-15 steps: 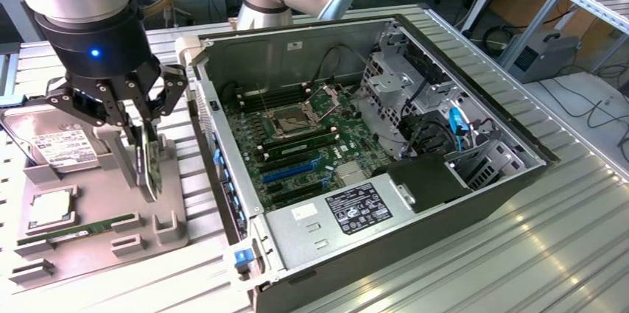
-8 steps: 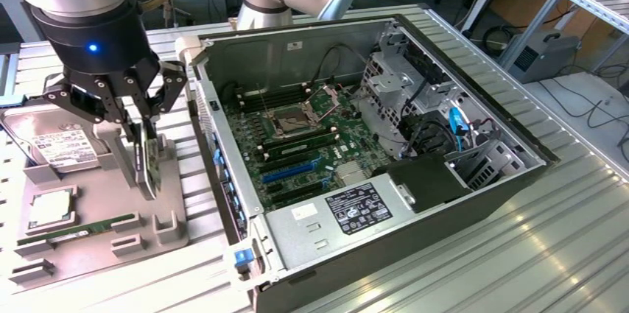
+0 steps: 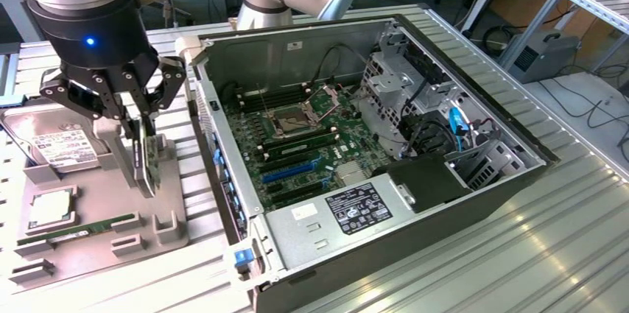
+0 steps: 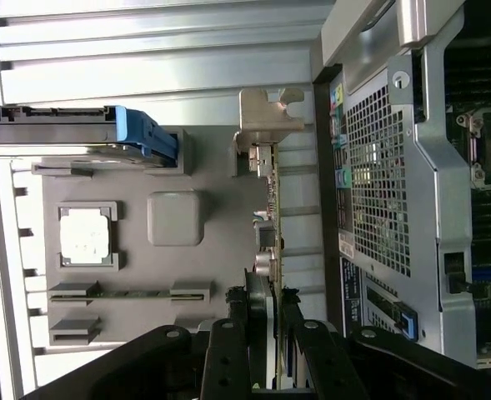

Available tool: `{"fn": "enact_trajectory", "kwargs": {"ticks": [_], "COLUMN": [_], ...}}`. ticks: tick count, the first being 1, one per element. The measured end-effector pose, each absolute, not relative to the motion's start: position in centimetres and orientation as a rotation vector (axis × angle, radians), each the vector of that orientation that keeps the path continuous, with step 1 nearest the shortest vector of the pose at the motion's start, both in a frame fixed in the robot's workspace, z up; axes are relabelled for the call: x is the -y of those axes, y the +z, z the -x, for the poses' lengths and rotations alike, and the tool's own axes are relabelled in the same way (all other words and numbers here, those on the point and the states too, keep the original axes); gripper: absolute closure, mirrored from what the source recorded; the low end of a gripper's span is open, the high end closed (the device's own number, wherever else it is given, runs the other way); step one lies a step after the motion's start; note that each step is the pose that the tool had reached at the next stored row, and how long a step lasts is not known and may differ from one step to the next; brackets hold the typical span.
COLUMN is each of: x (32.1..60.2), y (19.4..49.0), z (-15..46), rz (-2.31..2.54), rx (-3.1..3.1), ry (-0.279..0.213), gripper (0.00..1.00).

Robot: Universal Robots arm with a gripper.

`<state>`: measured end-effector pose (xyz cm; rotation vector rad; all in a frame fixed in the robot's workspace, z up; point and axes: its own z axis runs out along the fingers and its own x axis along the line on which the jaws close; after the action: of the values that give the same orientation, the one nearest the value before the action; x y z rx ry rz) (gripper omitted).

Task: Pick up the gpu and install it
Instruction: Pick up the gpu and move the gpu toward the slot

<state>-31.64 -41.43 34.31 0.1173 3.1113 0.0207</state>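
While the arm is reaching down in the upper left of the exterior view, its gripper is clamping the gpu between its fingers, holding the card upright on edge. The card is standing over the right side of a grey tray in the lower left of the frame; whether its lower edge is touching the tray cannot be told. A hard drive, a processor and a memory stick are lying on the same tray. An open computer case is sitting at the centre of the frame, showing its motherboard.

Seen from the wrist, the gripper is pressing a finger against each face of the gpu. The card is appearing edge-on, its silver bracket pointing away from the fingers. It is sitting between the tray and the perforated wall of the case.
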Motion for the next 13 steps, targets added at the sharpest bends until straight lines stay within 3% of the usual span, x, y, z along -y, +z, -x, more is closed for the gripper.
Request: {"fn": "enact_trajectory", "kwargs": {"ticks": [13], "x": [41.4], "y": [35.5], "z": [31.6], "rz": [-0.117], "rx": [-3.111], "ry": [0.021], "gripper": [0.73]}}
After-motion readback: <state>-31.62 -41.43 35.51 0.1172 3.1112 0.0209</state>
